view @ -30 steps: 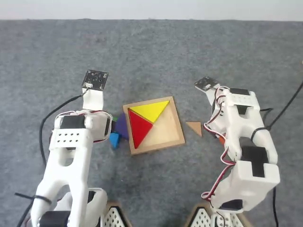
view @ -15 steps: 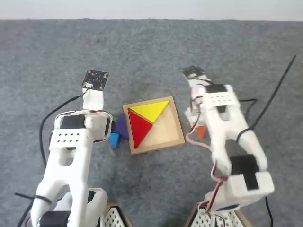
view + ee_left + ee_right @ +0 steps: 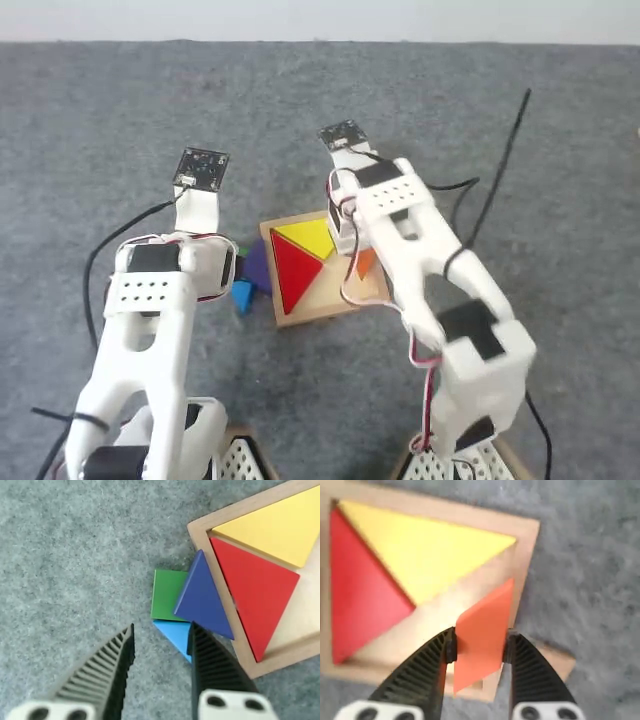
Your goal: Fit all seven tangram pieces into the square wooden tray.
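Observation:
The square wooden tray (image 3: 330, 306) holds a yellow triangle (image 3: 303, 238) and a red triangle (image 3: 292, 270). My right gripper (image 3: 479, 641) is shut on an orange piece (image 3: 485, 632) and holds it over the tray's bare corner beside the yellow triangle (image 3: 425, 550); the orange piece (image 3: 366, 262) pokes out under the right arm. My left gripper (image 3: 161, 641) stands open above the carpet, just outside the tray's left rim (image 3: 200, 535). There lie a dark blue triangle (image 3: 202, 602) leaning on the rim, a green square (image 3: 164, 594) and a light blue piece (image 3: 175, 635).
Grey carpet covers the whole table. The right arm (image 3: 420, 250) reaches across the tray's right side and hides the carpet behind it. The left arm (image 3: 155, 290) stands left of the tray. Cables trail beside both arms.
The right arm has swung left from beside the tray to over it, carrying the orange piece. The left arm has not moved.

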Controlling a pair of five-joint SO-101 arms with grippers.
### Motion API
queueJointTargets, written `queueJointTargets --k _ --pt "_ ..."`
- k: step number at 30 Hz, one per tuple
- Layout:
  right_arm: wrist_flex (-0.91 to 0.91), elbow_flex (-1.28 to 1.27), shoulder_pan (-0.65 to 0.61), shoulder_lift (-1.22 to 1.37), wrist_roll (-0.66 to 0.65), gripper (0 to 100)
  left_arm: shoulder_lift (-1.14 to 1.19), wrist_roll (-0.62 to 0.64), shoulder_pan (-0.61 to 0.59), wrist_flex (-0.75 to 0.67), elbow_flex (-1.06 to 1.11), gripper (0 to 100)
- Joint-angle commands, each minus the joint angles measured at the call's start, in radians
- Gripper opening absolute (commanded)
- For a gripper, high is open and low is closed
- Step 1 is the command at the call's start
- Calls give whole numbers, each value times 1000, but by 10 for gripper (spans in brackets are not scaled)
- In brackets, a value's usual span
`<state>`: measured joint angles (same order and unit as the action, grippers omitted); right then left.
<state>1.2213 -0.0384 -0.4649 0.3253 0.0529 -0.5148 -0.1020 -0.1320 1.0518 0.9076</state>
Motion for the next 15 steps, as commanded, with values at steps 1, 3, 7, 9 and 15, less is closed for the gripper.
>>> queueJointTargets --k 1,3,7,9,15 --pt "12 127 -1 59 54 65 -6 -8 -3 -17 -2 165" --pt "10 141 -1 90 60 65 -6 -8 2 -17 -2 165" --pt "10 173 -1 119 57 69 -6 -8 2 -17 -2 165" --pt "12 187 -1 127 55 70 -6 -8 2 -17 -2 165" --pt "12 190 -1 131 54 206 -6 -8 2 -15 -2 165"
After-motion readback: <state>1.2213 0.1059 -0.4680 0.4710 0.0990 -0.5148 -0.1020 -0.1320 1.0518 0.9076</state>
